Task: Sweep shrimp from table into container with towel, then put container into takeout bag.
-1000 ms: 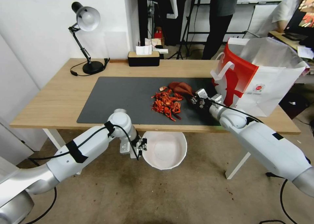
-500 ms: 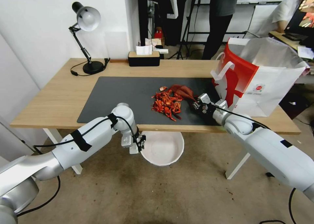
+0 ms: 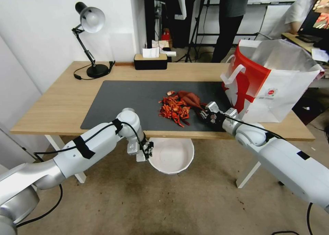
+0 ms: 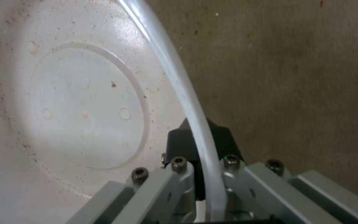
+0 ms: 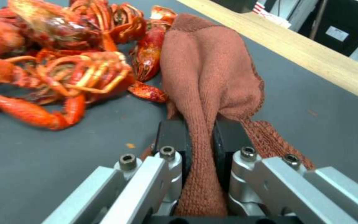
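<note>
On the tabletop (image 3: pixel 61 101), the right end effector (image 3: pixel 205 112) is pinching the towel (image 3: pixel 190 98) beside the shrimp (image 3: pixel 174 109); the left end effector (image 3: pixel 148 150) is clamping the container (image 3: pixel 171 156) rim below the near edge.

The head view looks down from above onto the table (image 3: pixel 61 101) and floor. Each wrist view sits close behind its fingers; the right shares the table (image 5: pixel 311 59).

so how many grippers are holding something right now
2. The left gripper is below the table's near edge, shut on the container's rim. The right gripper is on the mat, shut on the towel beside the shrimp.
</note>
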You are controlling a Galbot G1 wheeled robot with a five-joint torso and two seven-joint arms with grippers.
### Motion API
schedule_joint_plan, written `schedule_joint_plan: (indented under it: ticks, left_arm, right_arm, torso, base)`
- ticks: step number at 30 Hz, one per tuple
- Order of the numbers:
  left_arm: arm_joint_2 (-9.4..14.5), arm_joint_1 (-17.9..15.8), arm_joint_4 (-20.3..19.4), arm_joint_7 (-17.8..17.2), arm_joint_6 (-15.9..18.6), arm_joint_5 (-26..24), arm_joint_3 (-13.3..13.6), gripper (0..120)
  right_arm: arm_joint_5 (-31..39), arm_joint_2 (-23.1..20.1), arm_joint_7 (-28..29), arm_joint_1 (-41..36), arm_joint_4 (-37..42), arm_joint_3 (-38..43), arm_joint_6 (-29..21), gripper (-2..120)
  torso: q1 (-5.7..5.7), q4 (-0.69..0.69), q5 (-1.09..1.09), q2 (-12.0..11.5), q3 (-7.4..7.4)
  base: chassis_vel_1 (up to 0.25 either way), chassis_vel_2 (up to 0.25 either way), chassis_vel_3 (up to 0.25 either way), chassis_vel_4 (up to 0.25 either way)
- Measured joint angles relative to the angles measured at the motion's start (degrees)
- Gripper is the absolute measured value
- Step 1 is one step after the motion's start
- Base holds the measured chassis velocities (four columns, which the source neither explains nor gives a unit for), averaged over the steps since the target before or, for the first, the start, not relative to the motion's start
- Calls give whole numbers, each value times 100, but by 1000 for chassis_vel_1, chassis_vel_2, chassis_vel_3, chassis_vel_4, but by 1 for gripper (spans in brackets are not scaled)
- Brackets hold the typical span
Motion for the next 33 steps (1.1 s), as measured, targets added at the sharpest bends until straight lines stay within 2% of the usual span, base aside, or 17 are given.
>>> schedule_joint_plan:
  ticks: [10,33]
  left_arm:
    - [35,66,-178,-6,-10,172,-20,0]
    - [11,12,-149,-2,32,142,-42,0]
  right_arm:
    - [8,-148,-38,-171,302,34,-37,8]
    - [12,-423,-18,-753,1051,218,-133,8]
  torso:
    - [0,1,-1,0,1]
    - [0,2,-1,0,1]
  base:
    - [0,0,0,0]
    - [0,0,0,0]
